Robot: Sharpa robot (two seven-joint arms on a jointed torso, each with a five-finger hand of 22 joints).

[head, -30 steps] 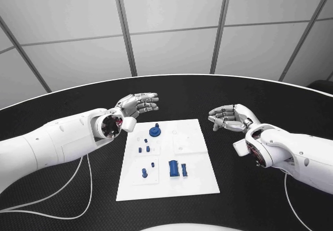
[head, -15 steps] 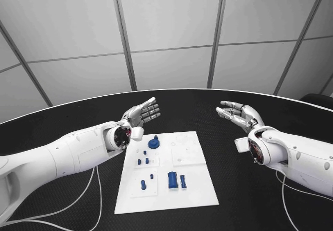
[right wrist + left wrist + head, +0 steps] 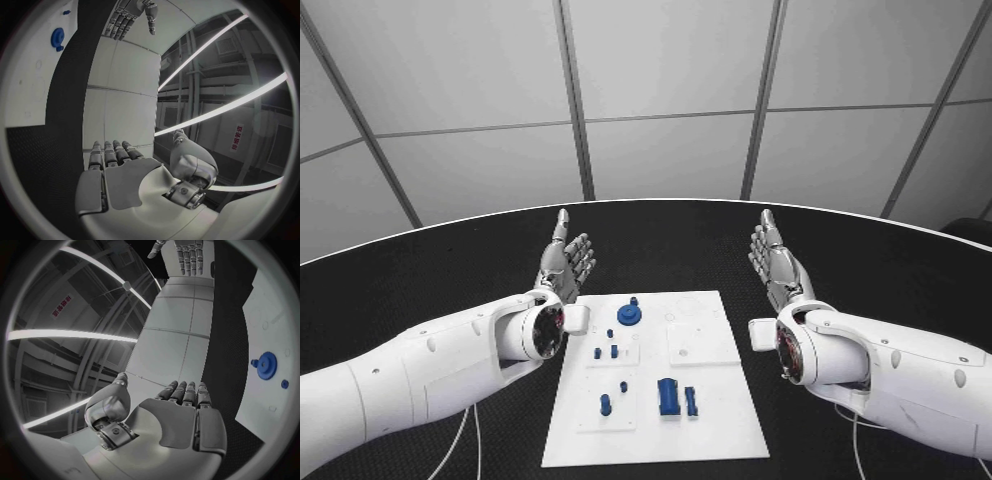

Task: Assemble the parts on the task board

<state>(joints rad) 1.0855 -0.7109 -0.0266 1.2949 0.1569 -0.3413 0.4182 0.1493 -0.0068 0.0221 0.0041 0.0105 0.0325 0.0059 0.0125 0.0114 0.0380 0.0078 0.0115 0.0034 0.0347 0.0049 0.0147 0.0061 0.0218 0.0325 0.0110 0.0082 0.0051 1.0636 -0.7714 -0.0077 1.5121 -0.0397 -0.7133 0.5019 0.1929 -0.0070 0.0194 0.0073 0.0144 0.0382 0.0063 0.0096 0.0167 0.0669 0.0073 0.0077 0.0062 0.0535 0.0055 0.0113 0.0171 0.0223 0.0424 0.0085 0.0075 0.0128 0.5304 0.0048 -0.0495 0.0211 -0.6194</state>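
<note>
A: Now, hands first. What does the head view give?

B: Left hand [image 3: 565, 257] raised at upper left of the board [image 3: 711, 400], fingers straight and together, pointing toward the top of the frame, edge-on to the camera. Holds nothing. Right hand [image 3: 776, 258] mirrors it at upper right of the board: flat, fingers extended, nothing in it. Palms face each other across the gap.

A: Wrist views agree?

B: Yes. Left wrist view shows its own palm [image 3: 181, 412] flat with fingers laid out side by side, thumb off to one side, nothing in it. Right wrist view shows the same for its palm [image 3: 125, 175].

A: Board position and axis?

B: White rectangle, centre to lower centre of the head view, flat on the black table [image 3: 444, 280]. Long axis runs top to bottom of the frame, slightly tilted.

A: Parts?

B: All blue, all on the board, well apart from both hands. Gear [image 3: 630, 315] with a small knob stands near the board's upper left. Three small pegs [image 3: 606, 352] below it. One block [image 3: 668, 397] and a narrower piece [image 3: 692, 398] just beside it sit at lower centre, long axes along the board's length. Two more pegs [image 3: 604, 404] left of them.
</note>
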